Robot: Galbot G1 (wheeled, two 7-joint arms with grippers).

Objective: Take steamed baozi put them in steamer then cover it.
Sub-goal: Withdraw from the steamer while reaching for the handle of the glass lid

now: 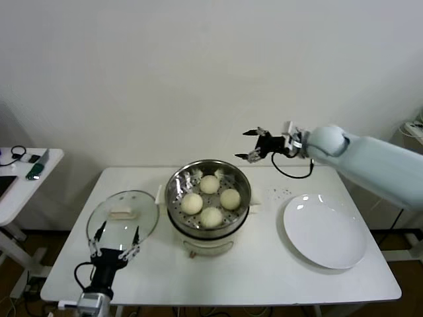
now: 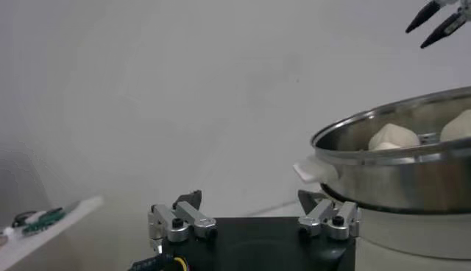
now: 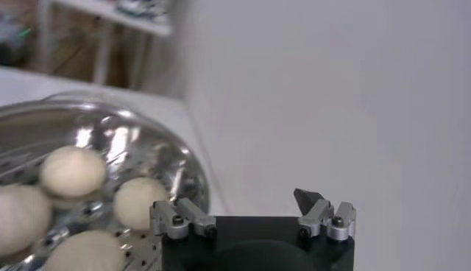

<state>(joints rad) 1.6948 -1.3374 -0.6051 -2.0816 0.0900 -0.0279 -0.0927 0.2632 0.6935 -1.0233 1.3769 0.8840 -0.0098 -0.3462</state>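
Observation:
Several cream-white baozi lie on the perforated tray inside the steel steamer at the table's middle; they also show in the right wrist view as baozi in the steamer. The steamer is uncovered. Its glass lid lies flat on the table to the steamer's left. My left gripper is open and empty at the lid's near edge. My right gripper is open and empty, raised in the air behind and to the right of the steamer. In the left wrist view the steamer stands close by.
An empty white plate sits on the table's right side. A small side table with cables and small items stands to the left. A white wall runs behind the table.

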